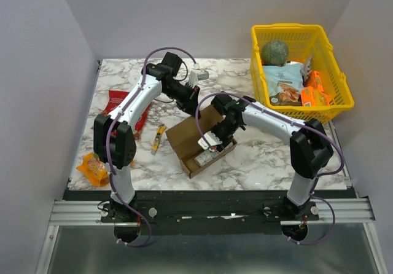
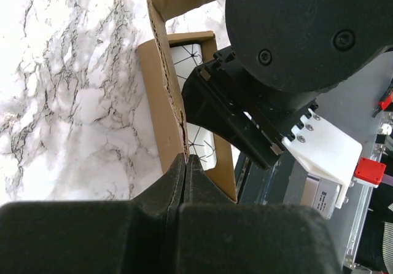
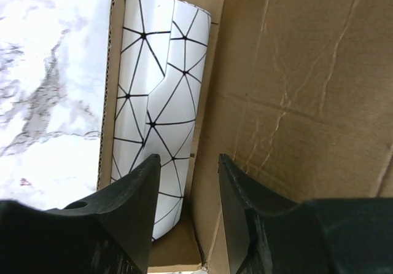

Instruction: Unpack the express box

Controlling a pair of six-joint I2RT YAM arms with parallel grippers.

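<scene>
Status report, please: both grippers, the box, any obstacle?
Left gripper shut on express box flap. Right gripper open over white patterned pack inside. No obstacle seen.

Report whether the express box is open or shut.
Open. The box has its flap raised, pinched by the left gripper, and a white black-lined pack lies exposed inside.

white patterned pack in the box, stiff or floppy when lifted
Probably soft: the white patterned pack shows a folded overlap like thin wrap. Its rounded shape might roll, though the express box walls hem it in.
</scene>
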